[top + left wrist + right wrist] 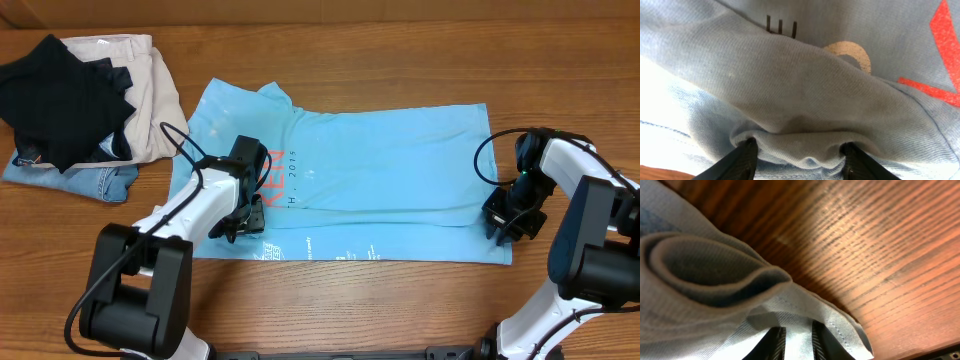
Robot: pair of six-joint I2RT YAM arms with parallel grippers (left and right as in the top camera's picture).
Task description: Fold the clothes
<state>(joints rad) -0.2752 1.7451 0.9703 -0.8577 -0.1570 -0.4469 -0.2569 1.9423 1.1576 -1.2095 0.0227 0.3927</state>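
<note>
The clothes, a light sky-blue T-shirt (380, 170) with orange-red lettering, lie spread across the table with the near long edge folded over. My left gripper (238, 222) sits at the shirt's near left part, by the lettering. In the left wrist view its fingers (742, 159) stand fairly wide apart and press into a thick bunched fold of the shirt (800, 100) gathered between them. My right gripper (503, 228) is at the near right corner. In the right wrist view its jaws (797, 330) are slightly open over the cloth near the stitched hem (840, 325), with a rolled fold beside them.
A pile lies at the far left: a black garment (60, 90) on beige trousers (150, 90) and blue denim (90, 180). The bare wooden table (400, 50) surrounds the shirt; its near edge runs just below both arms.
</note>
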